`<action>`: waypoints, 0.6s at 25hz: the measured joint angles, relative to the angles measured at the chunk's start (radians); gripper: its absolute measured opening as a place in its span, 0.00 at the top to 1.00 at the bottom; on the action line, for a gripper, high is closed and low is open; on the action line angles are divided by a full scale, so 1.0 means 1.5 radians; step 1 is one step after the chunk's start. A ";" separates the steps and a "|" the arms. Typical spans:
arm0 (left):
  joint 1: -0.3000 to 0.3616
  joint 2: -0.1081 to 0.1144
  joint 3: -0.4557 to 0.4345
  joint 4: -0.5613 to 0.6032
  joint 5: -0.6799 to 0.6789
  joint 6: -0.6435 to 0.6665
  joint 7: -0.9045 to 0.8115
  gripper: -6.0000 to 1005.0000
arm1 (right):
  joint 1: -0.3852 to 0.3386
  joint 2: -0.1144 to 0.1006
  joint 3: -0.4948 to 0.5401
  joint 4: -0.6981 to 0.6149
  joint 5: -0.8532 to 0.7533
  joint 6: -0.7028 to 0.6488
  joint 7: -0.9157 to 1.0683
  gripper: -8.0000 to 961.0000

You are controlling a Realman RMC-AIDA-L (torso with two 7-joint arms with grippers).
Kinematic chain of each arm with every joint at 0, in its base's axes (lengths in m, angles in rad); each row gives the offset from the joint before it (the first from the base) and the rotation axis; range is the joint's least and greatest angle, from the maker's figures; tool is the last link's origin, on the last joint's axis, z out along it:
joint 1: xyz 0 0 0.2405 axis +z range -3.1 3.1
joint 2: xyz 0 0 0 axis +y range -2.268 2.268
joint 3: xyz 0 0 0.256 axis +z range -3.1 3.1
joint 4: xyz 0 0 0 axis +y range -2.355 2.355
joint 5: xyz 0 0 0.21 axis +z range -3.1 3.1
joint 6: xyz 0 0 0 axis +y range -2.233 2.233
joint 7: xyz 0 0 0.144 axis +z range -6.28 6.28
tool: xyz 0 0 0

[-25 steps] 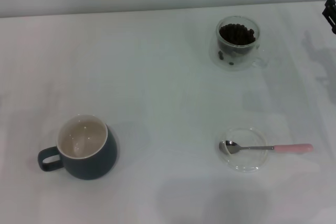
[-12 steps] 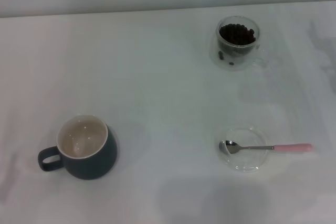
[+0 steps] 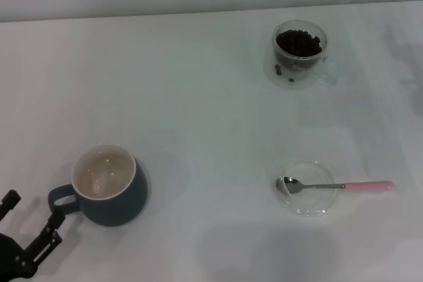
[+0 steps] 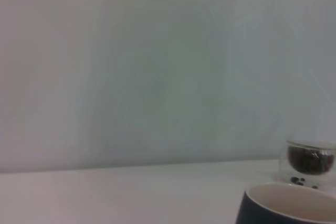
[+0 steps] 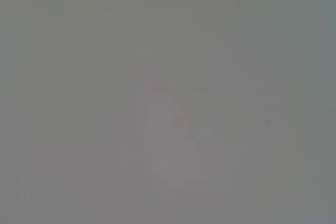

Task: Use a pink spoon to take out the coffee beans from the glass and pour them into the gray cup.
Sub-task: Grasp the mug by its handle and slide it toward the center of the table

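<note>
White surface (image 3: 198, 97), pale wall behind; left pincer (image 3: 32, 219) newly in at 7 o'clock.
Gray cup (image 3: 109, 186) at 8 o'clock, white inside, handle toward the pincer, fingers spread wide. Glass (image 3: 299, 54) of dark coffee beans (image 3: 299, 43) at 1 o'clock. Pink spoon (image 3: 334, 186) at 4 o'clock, bowl resting in clear dish (image 3: 307, 188). Right pincer's tip just shows at the top right edge.

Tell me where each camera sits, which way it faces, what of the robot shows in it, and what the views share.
Head view: looks forward and down on the white table; the left pincer, open, shows at the near left by the gray cup, and a tip of the right one at the top right edge.
Left wrist view: low by the table, facing across the gray cup's rim toward the glass of coffee beans; no robot parts.
Right wrist view: featureless grey.
Shared: head and left wrist views both show cup and glass.
</note>
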 joint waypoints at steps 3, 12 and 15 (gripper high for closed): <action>0.001 0.000 0.000 -0.001 0.005 -0.010 -0.007 0.14 | -0.003 0.000 0.000 0.001 0.000 0.002 0.000 0.09; -0.030 -0.002 -0.006 0.004 -0.009 -0.095 -0.009 0.14 | -0.002 0.000 0.000 0.004 -0.001 0.000 0.000 0.09; -0.048 -0.002 -0.005 0.005 -0.008 -0.102 -0.010 0.15 | -0.003 0.001 0.000 0.006 -0.001 0.000 0.000 0.09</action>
